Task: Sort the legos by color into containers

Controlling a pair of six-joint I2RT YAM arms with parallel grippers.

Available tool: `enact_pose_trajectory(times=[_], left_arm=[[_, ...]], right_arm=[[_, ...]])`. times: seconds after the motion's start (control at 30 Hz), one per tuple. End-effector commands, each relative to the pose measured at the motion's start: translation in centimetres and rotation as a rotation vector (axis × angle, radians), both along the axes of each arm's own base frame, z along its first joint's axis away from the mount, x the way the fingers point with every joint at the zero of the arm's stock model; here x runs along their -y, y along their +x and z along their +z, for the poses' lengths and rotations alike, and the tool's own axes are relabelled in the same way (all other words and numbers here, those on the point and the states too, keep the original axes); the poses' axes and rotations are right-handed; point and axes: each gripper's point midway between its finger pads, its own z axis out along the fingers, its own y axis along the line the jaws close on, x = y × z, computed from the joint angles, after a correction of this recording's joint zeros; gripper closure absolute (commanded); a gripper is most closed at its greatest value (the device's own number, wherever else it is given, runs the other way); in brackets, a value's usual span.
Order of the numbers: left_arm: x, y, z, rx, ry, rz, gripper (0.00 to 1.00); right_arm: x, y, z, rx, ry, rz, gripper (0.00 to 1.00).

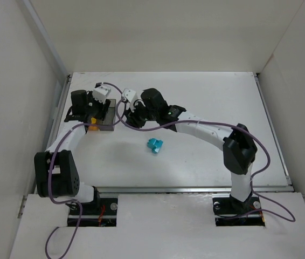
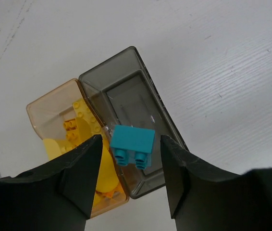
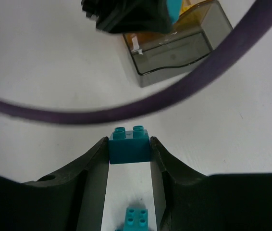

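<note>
Right claw [image 3: 129, 148] grips teal block [image 3: 129, 144] crosswise (studs pointing away).

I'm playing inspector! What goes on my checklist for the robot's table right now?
Surface: flat white table.
Job's things: amber translucent box holding yellow lego pieces, joined to a smoky grey translucent box; a few teal lego blocks lie loose on the table.
Clutter: nothing seen.
Grippers: left tool open around another teal block, with gaps on both sides; right tool shut on yet another teal block.
Cables: purple cable crosses the right wrist view.
Surroundings: white walls around the table.
</note>
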Motion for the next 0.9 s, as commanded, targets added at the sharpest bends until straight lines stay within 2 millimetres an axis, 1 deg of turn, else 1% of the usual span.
enact_pose_trajectory(times=[0.0,0.03,0.07,0.1,0.13,0.17,0.2,0.23,0.27,0.3,0.33,0.37,0.4,0.43,0.47,0.5,0.53,0.57,0.6,0.63,0.67,0.7,0.73,0.77,0.8,0.83,0.87], left_arm=[[-0.2,1.6,0.7,0.047,0.014,0.011,0.51],[-0.2,1.8,0.0,0.021,0.013,0.011,0.4],[-0.6,2.1,0.1,0.012,0.013,0.02,0.35],[-0.5,2.1,-0.1,-0.003,0.007,0.012,0.32],[0.0,2.1,0.2,-0.003,0.0,-0.015,0.3],[-0.2,2.2,0.0,-0.012,0.0,-0.027,0.28],[0.1,1.9,0.1,-0.021,0.001,-0.058,0.26],[0.9,1.6,0.3,-0.012,0.018,-0.14,0.26],[1.4,1.3,0.8,-0.002,0.028,-0.187,0.26],[1.9,0.6,0.9,-0.029,0.032,-0.237,0.29],[2.4,0.0,1.5,-0.025,0.042,-0.295,0.29],[3.5,-0.6,1.9,0.011,0.075,-0.431,0.3],[4.2,-1.5,2.3,0.029,0.099,-0.52,0.3],[4.9,-3.9,1.8,-0.032,0.099,-0.624,0.3],[6.1,-5.6,2.4,0.001,0.096,-0.749,0.3],[6.3,-6.6,2.7,0.102,0.215,-0.911,0.3],[7.2,-10.1,1.7,0.026,0.18,-1.018,0.3],[7.5,-11.5,1.9,0.049,0.19,-1.088,0.26],[8.2,-12.4,2.6,0.085,0.163,-1.132,0.25],[8.9,-13.0,2.9,0.095,0.133,-1.154,0.25],[9.3,-12.9,3.5,0.094,0.092,-1.137,0.25],[10.3,-13.3,4.5,0.128,0.042,-1.149,0.25],[10.7,-13.3,5.5,0.163,0.026,-1.153,0.25],[11.2,-13.5,5.8,0.18,0.002,-1.166,0.25],[11.8,-13.9,6.5,0.2,-0.021,-1.175,0.24],[12.2,-13.8,7.2,0.235,-0.052,-1.181,0.24],[12.7,-13.9,7.9,0.25,-0.063,-1.187,0.24]], right_arm=[[-1.6,2.5,4.0,0.067,0.093,-0.039,1.0],[-1.8,2.7,4.1,0.069,0.097,-0.039,1.0],[-1.6,3.4,5.1,0.076,0.113,-0.06,1.0],[-1.7,3.5,4.5,0.071,0.107,-0.061,1.0],[-1.7,3.4,4.5,0.062,0.11,-0.065,1.0],[-1.2,4.1,4.5,0.066,0.107,-0.088,1.0],[-1.0,4.0,5.3,0.075,0.117,-0.088,1.0],[-0.5,4.8,5.3,0.069,0.119,-0.116,1.0],[-0.3,4.5,5.3,0.055,0.124,-0.122,1.0],[0.3,5.0,4.7,0.041,0.116,-0.146,1.0],[1.0,5.3,5.0,0.017,0.132,-0.173,1.0],[1.5,5.7,5.8,0.008,0.151,-0.2,1.0],[2.0,6.0,5.3,-0.02,0.155,-0.223,1.0],[3.0,6.9,5.8,-0.038,0.175,-0.258,1.0],[3.2,7.0,5.9,-0.089,0.203,-0.279,1.0],[3.5,7.2,5.9,-0.112,0.216,-0.289,1.0],[3.7,7.4,5.9,-0.132,0.227,-0.296,1.0],[3.8,7.3,6.5,-0.135,0.241,-0.299,1.0],[3.6,7.0,6.6,-0.153,0.249,-0.292,1.0],[3.3,6.7,7.1,-0.164,0.265,-0.273,1.0],[3.3,6.4,7.7,-0.174,0.279,-0.266,1.0],[2.8,5.7,7.7,-0.204,0.291,-0.256,1.0],[2.6,5.4,7.8,-0.222,0.297,-0.245,1.0],[2.0,4.4,7.9,-0.246,0.303,-0.204,1.0],[1.7,4.1,8.4,-0.258,0.316,-0.186,1.0],[1.6,3.7,8.4,-0.275,0.321,-0.169,1.0],[0.9,2.5,8.5,-0.303,0.325,-0.123,1.0]])
